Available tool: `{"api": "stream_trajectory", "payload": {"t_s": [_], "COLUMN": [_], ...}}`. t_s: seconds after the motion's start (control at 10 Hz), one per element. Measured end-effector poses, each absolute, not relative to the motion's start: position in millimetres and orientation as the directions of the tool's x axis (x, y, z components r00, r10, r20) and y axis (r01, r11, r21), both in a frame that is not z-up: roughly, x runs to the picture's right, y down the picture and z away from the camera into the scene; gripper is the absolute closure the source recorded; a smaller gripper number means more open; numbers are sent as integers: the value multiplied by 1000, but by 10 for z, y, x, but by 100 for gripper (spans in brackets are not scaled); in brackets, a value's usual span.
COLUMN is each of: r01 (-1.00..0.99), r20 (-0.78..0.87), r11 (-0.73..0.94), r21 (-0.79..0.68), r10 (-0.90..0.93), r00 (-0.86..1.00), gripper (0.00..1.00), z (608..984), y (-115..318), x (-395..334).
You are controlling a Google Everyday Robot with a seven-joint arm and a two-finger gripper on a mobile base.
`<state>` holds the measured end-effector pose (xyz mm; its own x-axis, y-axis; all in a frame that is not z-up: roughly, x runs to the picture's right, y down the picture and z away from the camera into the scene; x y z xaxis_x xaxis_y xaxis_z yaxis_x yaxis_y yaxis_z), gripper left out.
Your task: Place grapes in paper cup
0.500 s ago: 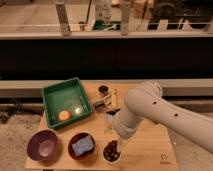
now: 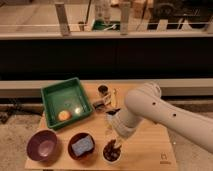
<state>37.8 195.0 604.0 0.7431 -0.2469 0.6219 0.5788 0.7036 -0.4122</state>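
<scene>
The grapes (image 2: 112,149), dark red-purple berries, lie in the small white paper cup (image 2: 104,156) near the table's front edge, right of the two maroon bowls. My gripper (image 2: 113,133) hangs above the cup and the grapes, at the end of the white arm (image 2: 160,115) that comes in from the right. I cannot tell whether it touches the grapes.
A green tray (image 2: 50,97) at the back left holds an orange fruit (image 2: 63,115). An empty maroon bowl (image 2: 42,145) and a maroon bowl (image 2: 72,139) holding a blue sponge (image 2: 83,146) stand at the front left. A small dark cup (image 2: 103,90) and a silvery object (image 2: 102,103) sit behind the gripper.
</scene>
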Motion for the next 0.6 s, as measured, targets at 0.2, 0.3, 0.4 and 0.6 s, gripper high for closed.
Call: {"api": "stream_trajectory", "payload": {"t_s": [0.2,0.3,0.4,0.6], "r01": [576,576,578,578], "r20": [622,622,623,623], "r11": [706,706,705,705], "r21": [-412,-412,-411,-411], "r10": [-245,-245,-246,-246], "r00": [744,744,743,742], "gripper": [39,34,32,32], "z": [6047,6047,6048,6048], "y": [1943,1944,1942,1943], "x": [393,392,383,382]}}
